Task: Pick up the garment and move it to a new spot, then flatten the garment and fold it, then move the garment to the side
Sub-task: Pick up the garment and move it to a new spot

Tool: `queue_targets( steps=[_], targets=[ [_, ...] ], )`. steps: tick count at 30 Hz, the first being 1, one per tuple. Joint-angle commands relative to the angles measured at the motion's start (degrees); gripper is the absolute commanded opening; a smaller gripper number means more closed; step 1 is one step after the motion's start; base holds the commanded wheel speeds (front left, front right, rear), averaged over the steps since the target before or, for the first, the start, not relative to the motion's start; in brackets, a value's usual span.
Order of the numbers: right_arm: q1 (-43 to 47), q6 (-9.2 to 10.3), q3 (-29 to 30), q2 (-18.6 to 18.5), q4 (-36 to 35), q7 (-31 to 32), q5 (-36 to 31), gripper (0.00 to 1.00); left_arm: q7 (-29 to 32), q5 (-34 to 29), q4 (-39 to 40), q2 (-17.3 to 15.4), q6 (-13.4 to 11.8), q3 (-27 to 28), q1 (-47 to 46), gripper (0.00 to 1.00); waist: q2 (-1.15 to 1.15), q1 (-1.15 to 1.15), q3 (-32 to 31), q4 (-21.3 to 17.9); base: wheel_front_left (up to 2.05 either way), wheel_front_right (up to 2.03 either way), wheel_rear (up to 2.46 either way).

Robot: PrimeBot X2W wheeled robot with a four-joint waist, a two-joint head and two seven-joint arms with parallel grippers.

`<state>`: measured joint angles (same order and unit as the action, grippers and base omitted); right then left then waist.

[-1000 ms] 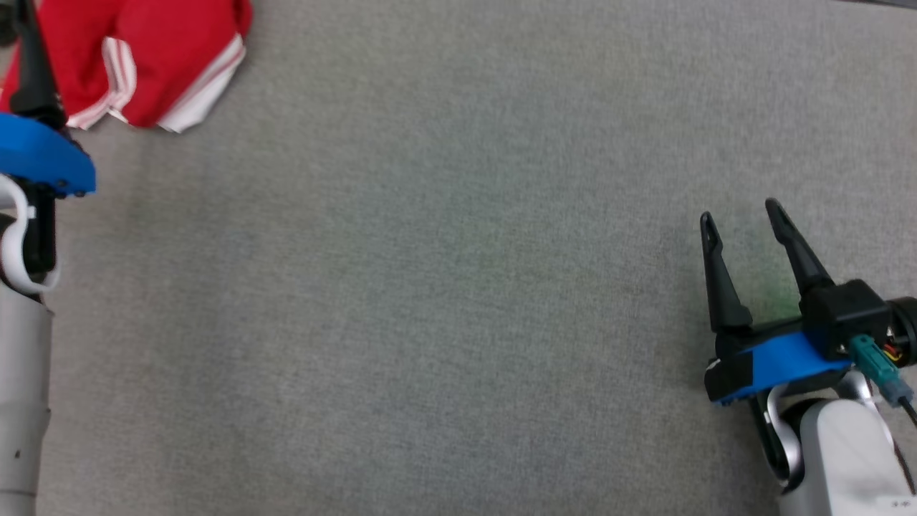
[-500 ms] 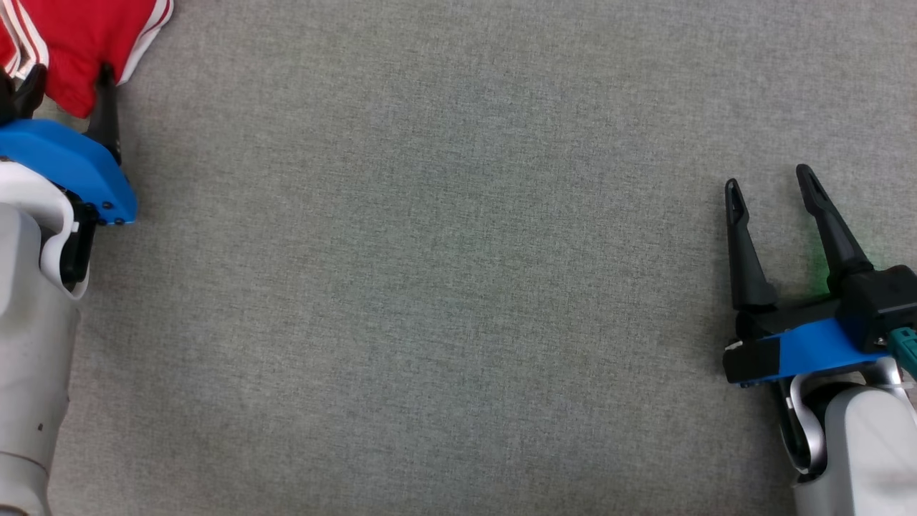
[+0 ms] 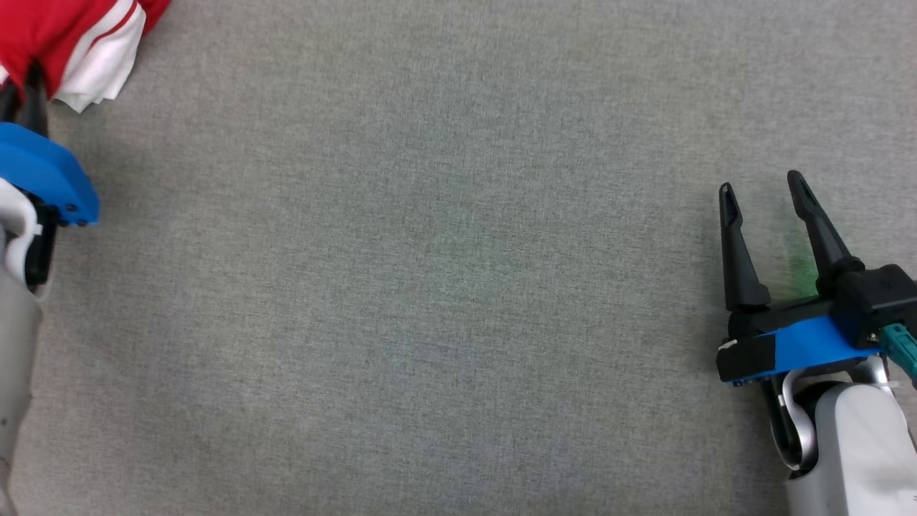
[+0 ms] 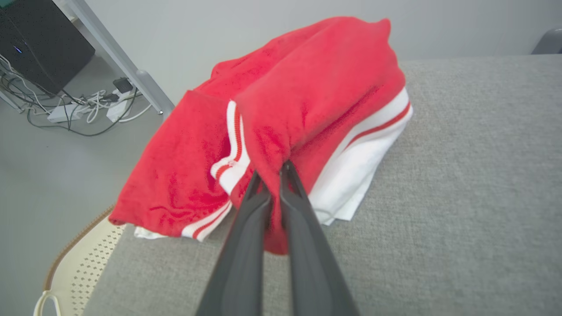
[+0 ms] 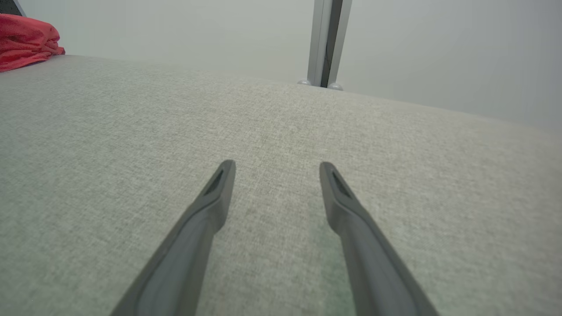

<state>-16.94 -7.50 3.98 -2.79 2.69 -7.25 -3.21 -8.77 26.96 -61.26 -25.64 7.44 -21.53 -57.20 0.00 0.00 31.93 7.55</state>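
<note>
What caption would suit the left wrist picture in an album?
Left gripper pinches a fold of the red-and-white garment lying near the edge of the grey surface.

A grey woven-fabric work surface [image 3: 444,301] spreads flat. In the left wrist view, off its edge, a black box [image 4: 39,39] stands on the grey floor [image 4: 48,175] beside tangled cables and white power strips [image 4: 88,109], near a slanting pale metal leg [image 4: 123,66]. A cream perforated panel with brown trim [image 4: 79,267] sits lower. In the right wrist view an upright pale metal post [image 5: 325,41] rises past the far edge

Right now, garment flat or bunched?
Bunched: the garment lies heaped in folds on the table, one fold pinched by the shut left end effector.
</note>
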Motion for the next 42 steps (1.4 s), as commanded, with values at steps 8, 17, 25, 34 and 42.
queue_targets(
  steps=[8, 17, 25, 34, 42],
  targets=[
    [-0.2, 0.01, -0.7, -0.2, 5.8, -3.2, 3.4, 1.00, -5.1, -5.3, 2.2, -5.4, -1.1, -3.1, -4.9, 0.00, 0.00, 0.00, -9.0, -3.3, 0.00, 0.00, 0.00],
    [3.3, 0.01, -0.6, -0.2, 13.6, -6.5, 7.1, 1.00, -5.4, -9.5, 11.0, -6.1, -0.4, -8.4, -8.0, 0.00, 0.00, 0.00, -21.5, -9.3, 0.00, 0.00, 0.00],
    [6.0, 0.01, 0.3, -0.2, 17.4, -7.7, 9.1, 1.00, 0.0, -5.7, 23.0, -1.5, 0.0, -9.9, -10.9, 0.00, 0.00, 0.00, -27.6, -13.2, 0.00, 0.00, 0.00],
    [6.2, 0.01, 2.4, -0.1, 17.5, -8.0, 9.8, 1.00, 10.8, 1.0, 33.0, 2.4, -3.6, -10.2, -0.2, 0.00, 0.00, 0.00, -26.7, -14.7, 0.00, 0.00, 0.00],
    [4.7, 0.01, 1.3, -0.2, 17.0, -8.0, 10.5, 1.00, 12.5, 5.2, 27.6, 2.2, -6.5, -11.8, 18.8, 0.00, 0.00, 0.00, -23.1, -16.2, 0.00, 0.00, 0.00]
  ],
)
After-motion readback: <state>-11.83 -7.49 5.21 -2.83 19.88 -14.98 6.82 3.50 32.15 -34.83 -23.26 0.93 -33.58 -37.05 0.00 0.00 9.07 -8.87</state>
